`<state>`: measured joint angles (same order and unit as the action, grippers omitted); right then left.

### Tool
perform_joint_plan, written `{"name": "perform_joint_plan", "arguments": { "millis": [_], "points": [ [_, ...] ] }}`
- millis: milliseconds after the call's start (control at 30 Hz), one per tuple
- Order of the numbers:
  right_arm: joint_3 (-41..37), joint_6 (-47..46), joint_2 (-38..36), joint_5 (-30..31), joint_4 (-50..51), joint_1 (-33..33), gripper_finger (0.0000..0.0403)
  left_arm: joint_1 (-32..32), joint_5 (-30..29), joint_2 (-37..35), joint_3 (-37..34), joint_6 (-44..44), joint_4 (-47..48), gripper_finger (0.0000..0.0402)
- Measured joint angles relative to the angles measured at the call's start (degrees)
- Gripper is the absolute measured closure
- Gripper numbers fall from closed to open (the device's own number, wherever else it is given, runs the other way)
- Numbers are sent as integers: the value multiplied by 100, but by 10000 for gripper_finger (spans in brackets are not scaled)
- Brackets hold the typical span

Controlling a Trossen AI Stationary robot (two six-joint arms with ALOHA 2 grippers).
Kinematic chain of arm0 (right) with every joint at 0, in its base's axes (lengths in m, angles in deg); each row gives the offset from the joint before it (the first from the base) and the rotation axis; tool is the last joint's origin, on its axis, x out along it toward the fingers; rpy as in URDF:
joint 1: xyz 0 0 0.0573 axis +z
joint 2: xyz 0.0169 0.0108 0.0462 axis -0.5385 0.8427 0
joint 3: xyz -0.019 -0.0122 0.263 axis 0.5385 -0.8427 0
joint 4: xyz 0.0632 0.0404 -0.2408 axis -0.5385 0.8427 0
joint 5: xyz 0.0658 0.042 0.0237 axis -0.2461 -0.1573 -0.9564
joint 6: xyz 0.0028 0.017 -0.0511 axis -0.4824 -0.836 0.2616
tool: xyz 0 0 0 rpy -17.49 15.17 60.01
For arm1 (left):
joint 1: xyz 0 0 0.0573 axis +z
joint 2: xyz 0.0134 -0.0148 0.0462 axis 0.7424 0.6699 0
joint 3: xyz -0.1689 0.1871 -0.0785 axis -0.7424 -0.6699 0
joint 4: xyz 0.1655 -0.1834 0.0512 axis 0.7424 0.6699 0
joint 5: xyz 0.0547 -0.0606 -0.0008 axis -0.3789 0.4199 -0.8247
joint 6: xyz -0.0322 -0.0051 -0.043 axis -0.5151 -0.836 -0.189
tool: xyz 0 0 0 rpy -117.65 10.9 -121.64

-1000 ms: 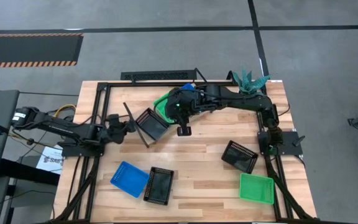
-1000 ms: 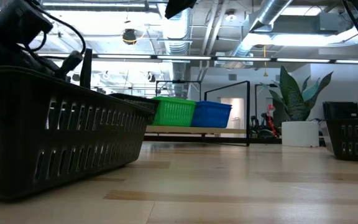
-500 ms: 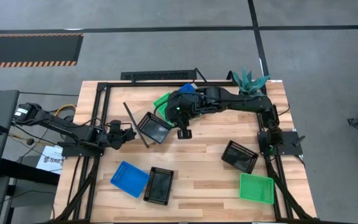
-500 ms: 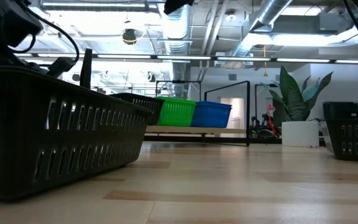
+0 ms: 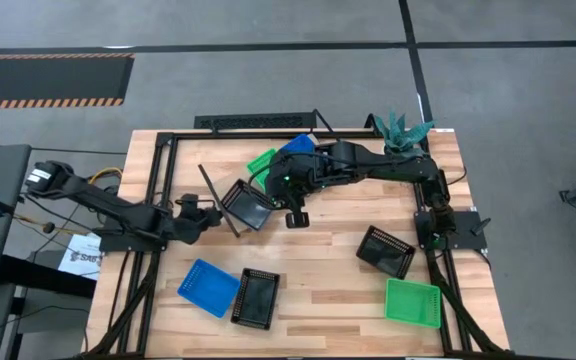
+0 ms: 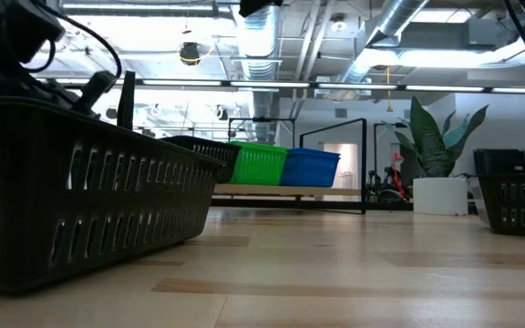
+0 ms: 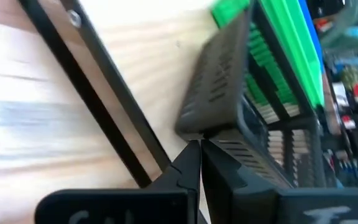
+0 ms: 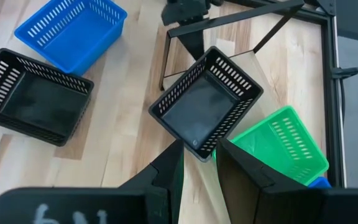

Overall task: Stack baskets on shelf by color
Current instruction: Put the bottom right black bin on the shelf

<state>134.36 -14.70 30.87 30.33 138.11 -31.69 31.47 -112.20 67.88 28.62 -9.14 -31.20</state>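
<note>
A black basket (image 5: 247, 206) (image 8: 205, 102) sits turned at an angle at the shelf's left end, next to the end frame (image 5: 218, 203). A green basket (image 5: 261, 161) (image 6: 258, 164) and a blue basket (image 5: 298, 144) (image 6: 310, 168) stand beside it on the shelf board (image 6: 281, 189). My left gripper (image 5: 213, 213) (image 7: 196, 149) is shut, and its tips are at the black basket's left corner. My right gripper (image 5: 294, 216) (image 8: 201, 165) hovers open above that basket's near corner and touches nothing. My right arm hides much of the shelf in the high view. My left gripper comes in level from the table's left, with its shut fingertips (image 7: 191, 155) right at the black basket's corner (image 7: 192, 129). I cannot tell whether they touch it. The basket rests on the shelf.
On the table's near half lie a blue basket (image 5: 208, 287), a black basket (image 5: 256, 298), another black basket (image 5: 385, 250) and a green basket (image 5: 412, 302). A plant in a white pot (image 6: 440, 195) stands at the far right corner. There is bare wood in the table's middle.
The black basket has slid a little toward the green basket and turned about on the shelf. My left gripper has shifted slightly toward the near edge beside the end frame. My right gripper has moved a little toward the near-left, and more of the green and blue baskets now shows.
</note>
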Motion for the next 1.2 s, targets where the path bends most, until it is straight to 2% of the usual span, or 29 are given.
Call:
{"name": "perform_joint_plan", "arguments": {
  "millis": [100, 333, 667, 767, 900, 1067, 1200],
  "points": [
    [0, 0, 0, 0, 13, 0, 287, 137, -255, 338, 0, -130, -188, 401],
    [0, -5, 3, -2, -15, -22, 287, 538, -384, 888, 0, -60, -771, 401],
    [0, -360, 671, -534, 62, 99, 287, 744, -410, 813, -9, 104, -820, 401],
    [-11, -273, 774, -607, 316, 227, 287, 703, -118, 621, -3, 262, -877, 401],
    [-7, -250, 1045, -650, 102, 411, 287, 577, 408, 322, -1, 537, -826, 402],
    [7, -265, 1387, -709, -145, 578, 287, 435, 679, -140, 3, 477, -381, 402],
    [1, -299, 1619, -706, -282, 688, 287, 320, 1537, -623, -1, 341, 411, 401]
  ]
}}
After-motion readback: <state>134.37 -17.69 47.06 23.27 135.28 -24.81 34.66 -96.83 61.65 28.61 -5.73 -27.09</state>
